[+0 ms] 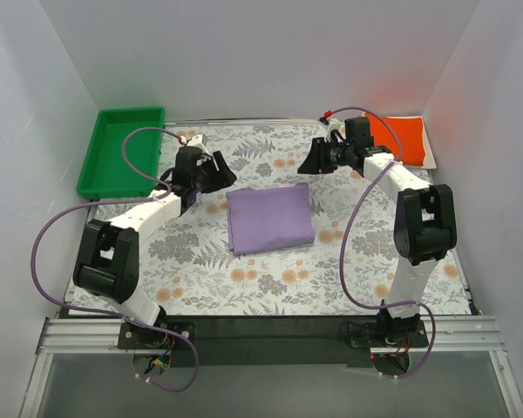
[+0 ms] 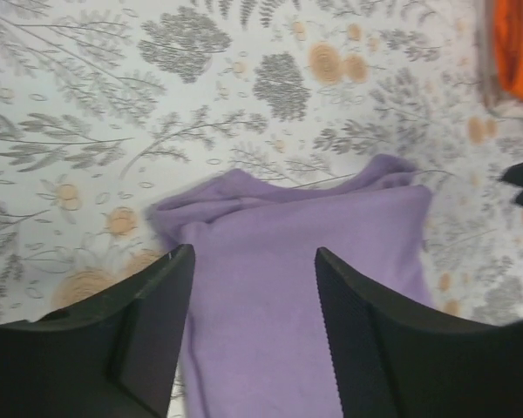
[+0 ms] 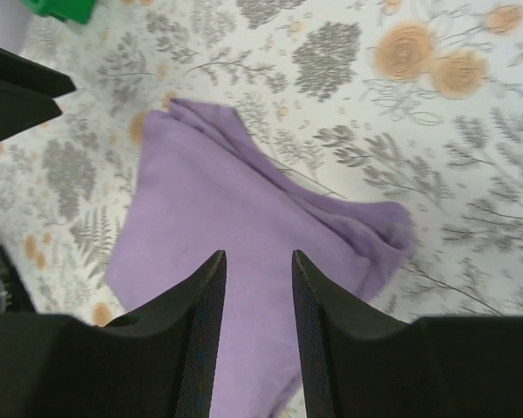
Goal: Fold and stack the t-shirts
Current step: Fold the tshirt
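Note:
A lavender t-shirt [image 1: 270, 218] lies folded to a rough square in the middle of the floral table; it also shows in the left wrist view [image 2: 296, 279] and the right wrist view [image 3: 227, 226]. An orange folded t-shirt [image 1: 399, 134] lies in a shallow whitish tray at the back right; its orange edge shows in the left wrist view [image 2: 516, 48]. My left gripper [image 1: 225, 171] is open and empty, above the table left of the lavender shirt [image 2: 254, 257]. My right gripper [image 1: 313, 159] is open and empty, above the shirt's back right [image 3: 258, 258].
A green plastic tray [image 1: 122, 150] stands at the back left, and a corner of it shows in the right wrist view [image 3: 63, 9]. White walls enclose the table on three sides. The floral cloth [image 1: 270, 279] covers the table.

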{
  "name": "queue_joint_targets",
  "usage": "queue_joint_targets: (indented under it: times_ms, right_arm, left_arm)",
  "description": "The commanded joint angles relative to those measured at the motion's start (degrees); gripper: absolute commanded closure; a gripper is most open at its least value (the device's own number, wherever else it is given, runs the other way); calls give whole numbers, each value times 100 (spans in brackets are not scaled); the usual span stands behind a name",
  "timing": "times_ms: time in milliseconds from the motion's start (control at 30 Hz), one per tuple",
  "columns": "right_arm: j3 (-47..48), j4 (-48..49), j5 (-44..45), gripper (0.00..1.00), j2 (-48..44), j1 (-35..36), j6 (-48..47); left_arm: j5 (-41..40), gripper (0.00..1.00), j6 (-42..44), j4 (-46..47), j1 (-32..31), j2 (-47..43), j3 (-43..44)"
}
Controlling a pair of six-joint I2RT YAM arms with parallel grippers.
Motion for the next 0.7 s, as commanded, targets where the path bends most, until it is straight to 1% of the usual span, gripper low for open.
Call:
queue_joint_targets:
  times_ms: [0,33,100,133,267,300,400,467,533,667]
  right_arm:
    - [-326,701,-957,63,336,113,685]
    - [-353,824,-1037,64,416,122,765]
    - [-327,1070,-1178,64,705,122,905]
    - [-283,1106,-1196,64,820,96,932]
    - [41,1124,-1240,65,1391,-27,950]
    - [60,1298,-1249,65,1575,-71,976]
    - [139,1362,-1222,65,1787,-282,1003]
    - [104,1353,-1231,65,1735,-396,1011]
    - [-19,1344,-1345,65,1464,-405,1064]
    - [-519,1397,-1407,65,699,-282,1213]
  left_arm:
    - [361,48,-452,253,-138,55,-93]
    - [406,53,-461,299,-138,152,-76]
    - [415,57,-478,422,-121,389,73]
    - [424,58,-461,449,-103,678,135]
    - [599,60,-461,484,37,1435,539]
    - [608,60,-470,475,72,1602,600]
    - [670,61,-496,467,160,2024,794]
    - [731,61,-444,405,169,2087,890]
    - [819,60,-434,326,169,1938,900]
    - [653,53,-452,116,126,1218,777]
